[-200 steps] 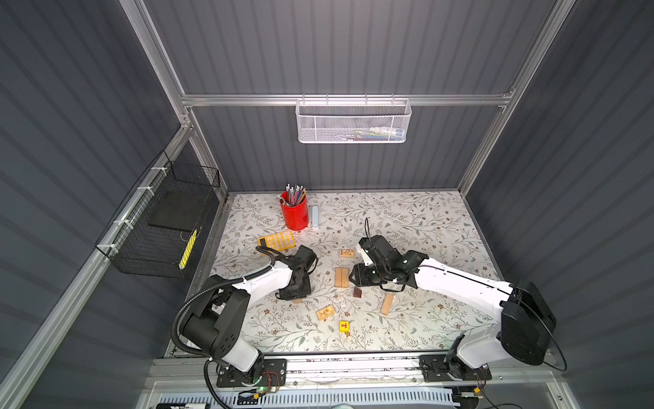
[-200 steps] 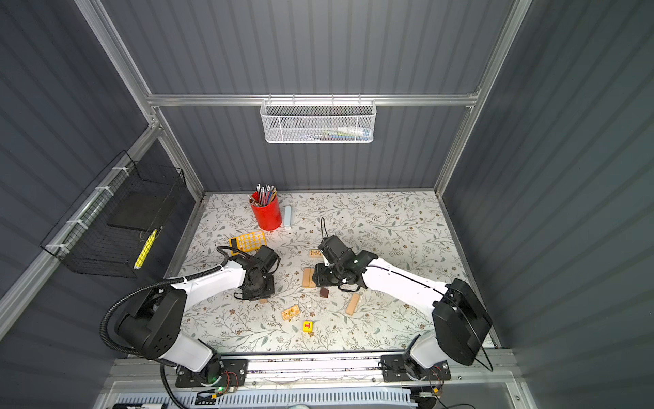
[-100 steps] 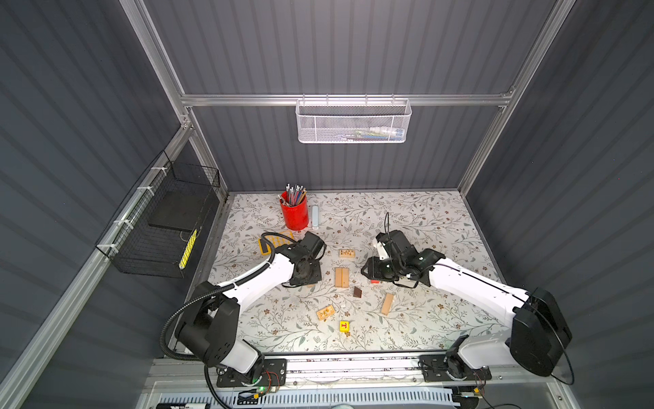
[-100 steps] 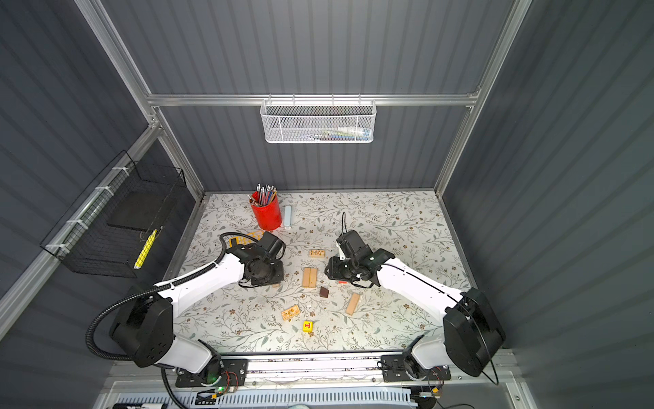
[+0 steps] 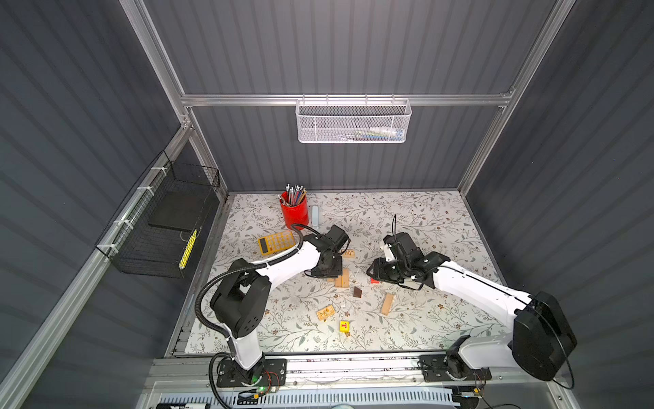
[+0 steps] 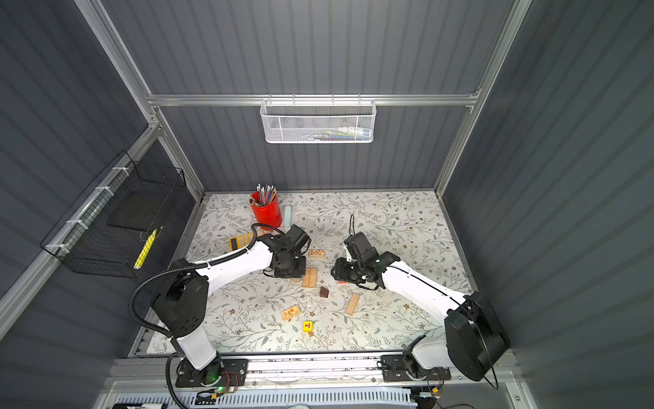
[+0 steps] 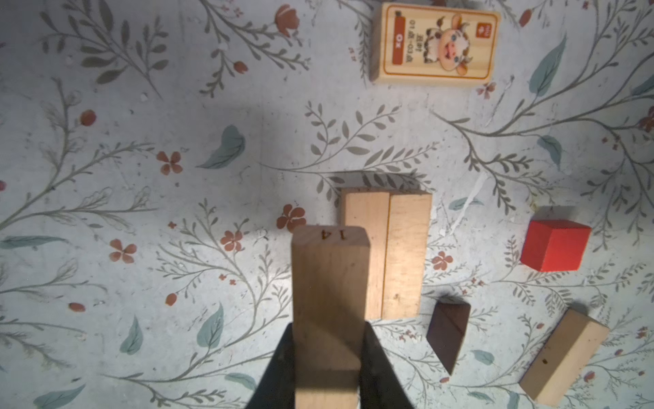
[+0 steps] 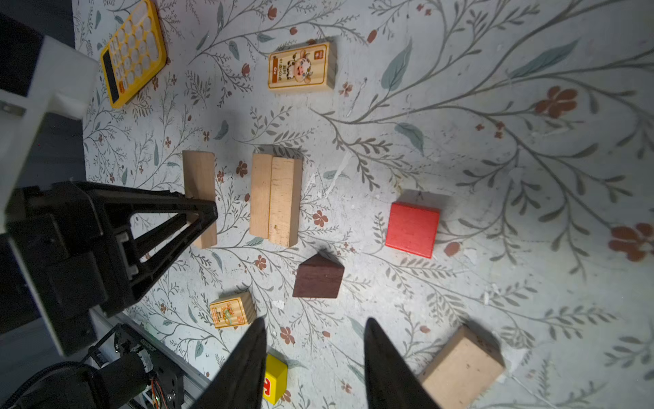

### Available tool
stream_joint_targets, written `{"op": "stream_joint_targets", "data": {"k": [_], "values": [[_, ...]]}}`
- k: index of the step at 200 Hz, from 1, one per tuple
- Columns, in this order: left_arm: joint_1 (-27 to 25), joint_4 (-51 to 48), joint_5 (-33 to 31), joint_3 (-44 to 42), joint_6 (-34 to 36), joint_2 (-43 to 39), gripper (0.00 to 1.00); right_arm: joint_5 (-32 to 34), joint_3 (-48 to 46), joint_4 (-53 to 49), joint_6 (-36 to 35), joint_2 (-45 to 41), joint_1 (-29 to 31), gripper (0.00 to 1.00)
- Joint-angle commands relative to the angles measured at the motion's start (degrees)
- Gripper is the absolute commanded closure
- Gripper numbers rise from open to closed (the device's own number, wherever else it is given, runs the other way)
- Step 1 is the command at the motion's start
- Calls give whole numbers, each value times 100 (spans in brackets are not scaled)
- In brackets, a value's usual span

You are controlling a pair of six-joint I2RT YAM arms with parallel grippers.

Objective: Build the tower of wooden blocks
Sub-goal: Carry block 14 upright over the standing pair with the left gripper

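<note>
Block-stacking rig, mid-task: the left tool grips a tan plank stamped "14" on its end, jaws narrow around the wood. It holds the piece parallel to, and just beside, the start of the wood block tower. That start is two tan planks lying flat, touching along their long sides, near the middle of the floral tabletop. The right wrist view shows a gap between the held plank and that pair.

The right tool hangs on the pair's other side, jaws parted around nothing. The dark brown wedge lies just off its tips and the red cube near it.

The other pieces lie scattered and apart. A printed ox block sits beyond the pair. A second printed block, a yellow cube and a loose plank lie toward the front edge. A yellow calculator and a red pencil cup stand at the left rear.
</note>
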Motion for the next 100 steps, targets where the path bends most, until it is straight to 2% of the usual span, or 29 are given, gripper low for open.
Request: {"op": "stream_joint_targets", "data": {"k": [1, 53, 100], "values": [[-170, -252, -57, 283, 78, 225, 93, 114, -84, 148, 106, -130, -46, 54], [-410, -499, -260, 855, -9, 698, 93, 160, -119, 160, 128, -223, -90, 53], [-428, -573, -320, 835, -187, 803, 93, 120, -155, 182, 132, -226, -107, 52]]}}
